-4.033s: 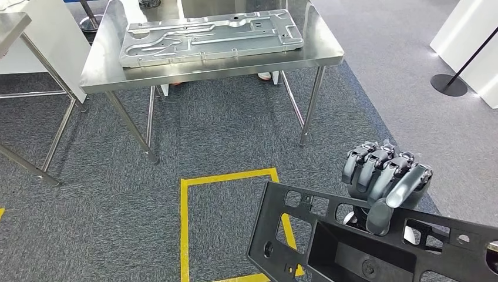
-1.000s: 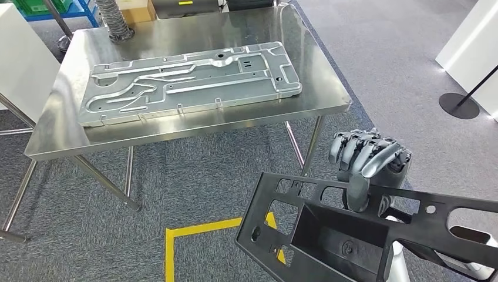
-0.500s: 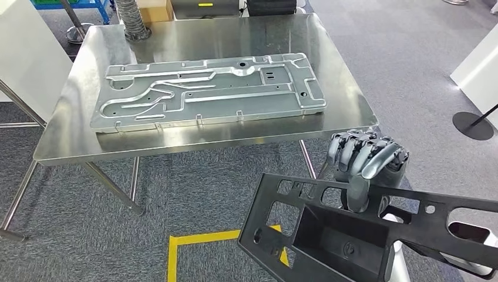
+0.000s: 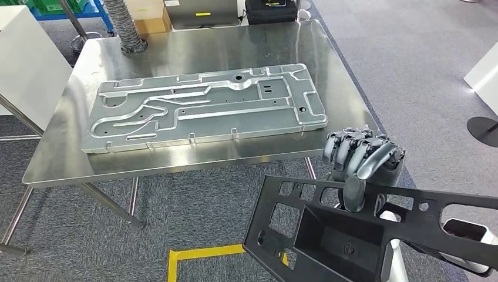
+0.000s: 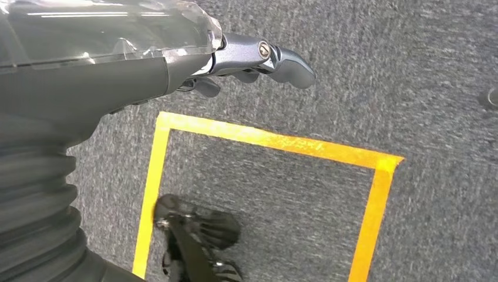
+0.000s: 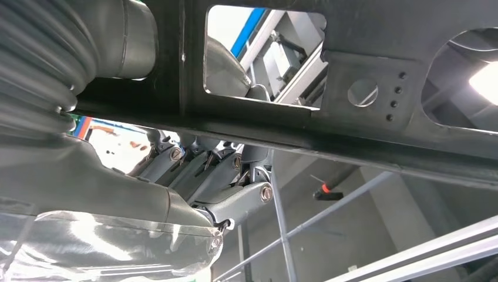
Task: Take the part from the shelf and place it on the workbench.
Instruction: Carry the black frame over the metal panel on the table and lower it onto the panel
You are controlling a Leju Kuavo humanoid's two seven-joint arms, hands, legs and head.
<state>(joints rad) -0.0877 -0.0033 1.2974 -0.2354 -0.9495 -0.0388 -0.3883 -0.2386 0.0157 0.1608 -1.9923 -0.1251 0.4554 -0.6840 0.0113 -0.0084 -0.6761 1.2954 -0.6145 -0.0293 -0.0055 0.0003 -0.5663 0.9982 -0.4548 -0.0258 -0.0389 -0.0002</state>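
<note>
R hand (image 4: 363,165) grips the black part (image 4: 329,226) by its top rail: fingers curled over the far side, thumb pressed on the near face, so the part hangs tilted below the hand w/ its box-shaped pocket facing up toward the head cam. The R wrist view shows the same clamp from underneath, fingers (image 6: 199,170) wrapped against the rail. That one-hand hold at the top edge probably lets the long part swing low and clear of the bench edge during approach.

Part is in the air, in front of the bench (image 4: 64,158), near its right front corner, not yet over the top. A large metal plate (image 4: 205,108) lies flat on the front-middle of the benchtop, leaving a wide bare area behind it and strips along the front and right; the part may go on or beside the plate.

L hand (image 5: 258,59) hangs over the carpet and yellow floor tape (image 5: 270,141), holding nothing; fingers are open and extended.
</note>
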